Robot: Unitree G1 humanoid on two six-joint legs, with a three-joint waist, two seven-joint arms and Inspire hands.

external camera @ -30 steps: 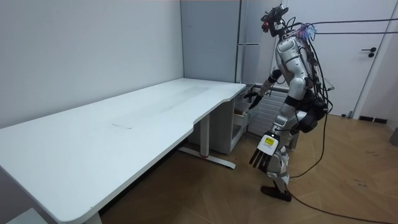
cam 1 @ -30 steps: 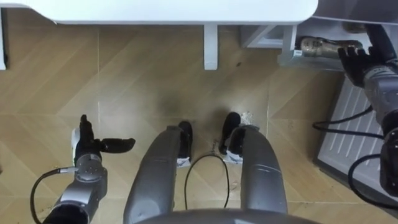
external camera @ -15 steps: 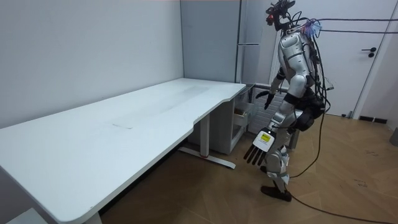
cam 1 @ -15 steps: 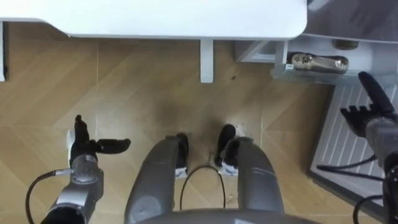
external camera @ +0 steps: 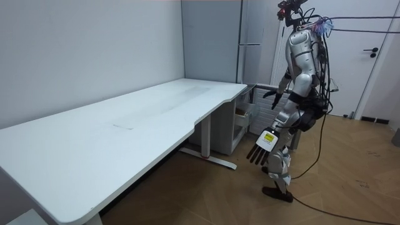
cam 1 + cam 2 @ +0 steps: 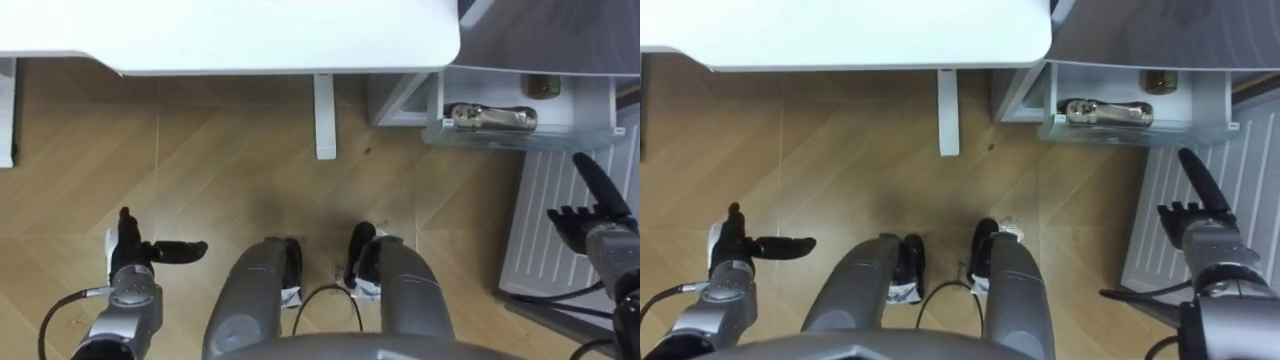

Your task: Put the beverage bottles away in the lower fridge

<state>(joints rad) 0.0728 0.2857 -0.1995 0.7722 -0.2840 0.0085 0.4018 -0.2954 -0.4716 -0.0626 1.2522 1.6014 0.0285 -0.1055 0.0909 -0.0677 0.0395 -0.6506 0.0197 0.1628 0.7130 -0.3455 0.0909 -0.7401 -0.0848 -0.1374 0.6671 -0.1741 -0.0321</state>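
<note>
A drink bottle (image 6: 490, 117) with a pale cap end lies on its side in the open lower fridge drawer (image 6: 520, 140), just right of the desk corner. Behind it, deeper in the drawer, sits another small greenish drink (image 6: 540, 87). My right hand (image 6: 590, 215) hangs open and empty in front of the drawer, well short of the bottle. My left hand (image 6: 135, 250) is open and empty low at my left side, over the wood floor. In the room view I stand upright facing the fridge (image 5: 250, 37), right hand (image 5: 272, 94) held out, left hand (image 5: 262, 147) down.
The white desk (image 6: 230, 30) spans the top left, one leg (image 6: 322, 115) reaching the floor just left of the drawer. A white ribbed panel (image 6: 560, 230), the open lower door, stands at my right under my right hand. A closed room door (image 5: 381, 56) is behind me.
My right hand has drawn back from the bottle in the drawer and come toward me. I have straightened up, and the whole eye view has shifted. The bottle stays in the drawer.
</note>
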